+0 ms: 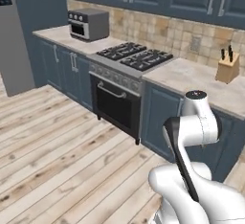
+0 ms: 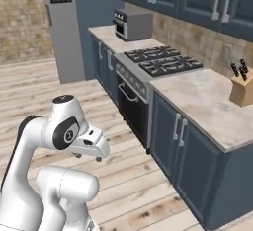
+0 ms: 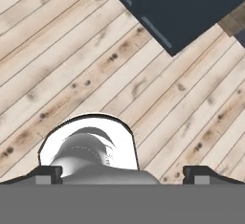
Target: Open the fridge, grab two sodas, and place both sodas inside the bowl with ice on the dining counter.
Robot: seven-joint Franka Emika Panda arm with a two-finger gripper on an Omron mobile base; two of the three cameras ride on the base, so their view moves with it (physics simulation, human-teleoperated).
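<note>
Fridge (image 2: 62, 32), the tall grey one with a black dispenser panel, stands shut at the far end of the back counter (image 2: 207, 101), well beyond the black oven (image 2: 131, 109). Claw (image 3: 122, 173), fingertips spread wide and empty, points at the plank floor (image 3: 72, 74). Best drive close, squaring to the fridge before reaching

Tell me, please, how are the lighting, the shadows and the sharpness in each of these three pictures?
Left base view: even, flat light, fridge edges soft. Right base view: no glare on the counter, knife block slightly blurred. Hand view: floor grain coarse, no cast shadows, end effector fingertips dark at the bottom.
</note>
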